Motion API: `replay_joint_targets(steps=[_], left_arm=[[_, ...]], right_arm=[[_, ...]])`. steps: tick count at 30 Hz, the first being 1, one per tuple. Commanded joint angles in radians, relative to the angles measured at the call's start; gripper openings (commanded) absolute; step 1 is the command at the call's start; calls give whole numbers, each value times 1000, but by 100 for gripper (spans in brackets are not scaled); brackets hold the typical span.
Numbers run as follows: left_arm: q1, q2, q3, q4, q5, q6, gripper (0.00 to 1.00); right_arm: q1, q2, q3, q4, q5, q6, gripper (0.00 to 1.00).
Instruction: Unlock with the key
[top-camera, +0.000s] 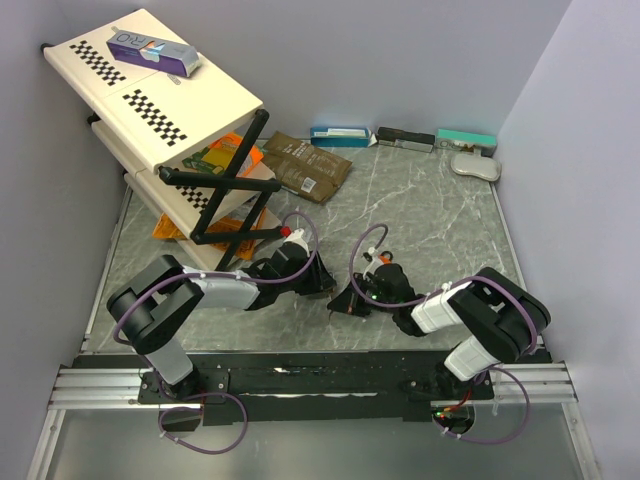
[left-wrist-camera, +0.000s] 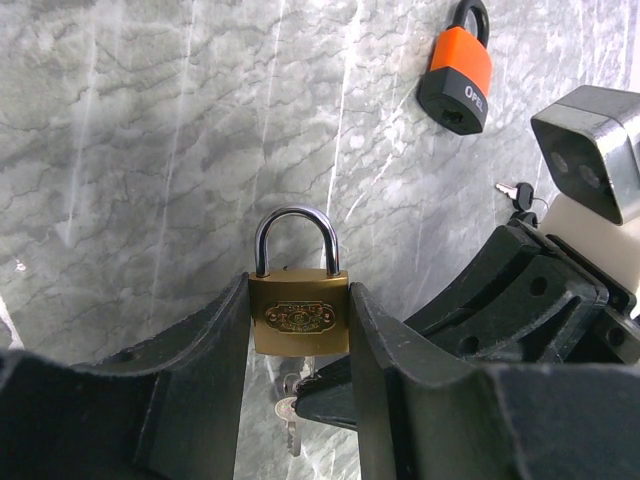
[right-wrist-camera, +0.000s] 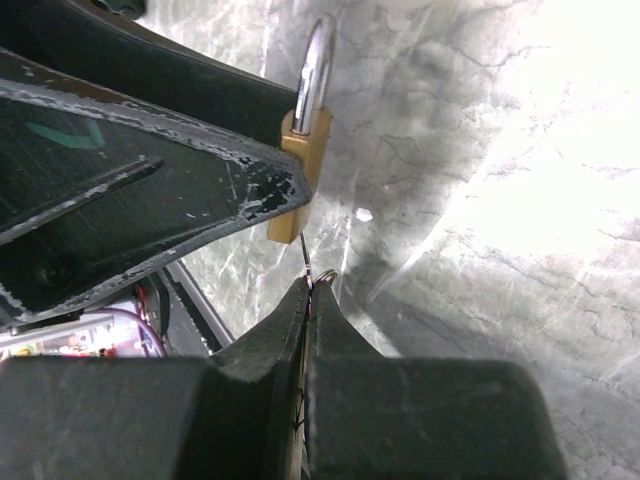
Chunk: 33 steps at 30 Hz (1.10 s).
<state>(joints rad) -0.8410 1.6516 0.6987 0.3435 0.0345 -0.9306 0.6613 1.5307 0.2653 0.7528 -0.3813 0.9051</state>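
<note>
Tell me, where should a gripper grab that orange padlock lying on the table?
The best grip is probably on the body, not the loop. The orange padlock lies flat on the table, so its two straight side edges are free. Come down from above with one finger on each side. The shackle is a thin round loop and would likely slip or swivel between the fingers.

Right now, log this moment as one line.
left gripper: shut on brass padlock | right gripper: shut on key below it | shackle: closed | orange padlock: lying apart
</note>
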Motion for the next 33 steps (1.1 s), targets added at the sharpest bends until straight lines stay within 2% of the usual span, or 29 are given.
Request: replay_joint_targets(steps=[1, 21, 33], left_arm=[[-1, 4, -5, 63, 36, -13, 1], [-1, 4, -47, 136, 70, -36, 1], [-3, 47, -68, 190, 105, -83, 1]], right_arm=[[-15, -15, -14, 117, 2, 12, 0], [-63, -9, -26, 146, 8, 35, 0], [-74, 12, -14, 187, 39, -17, 0]])
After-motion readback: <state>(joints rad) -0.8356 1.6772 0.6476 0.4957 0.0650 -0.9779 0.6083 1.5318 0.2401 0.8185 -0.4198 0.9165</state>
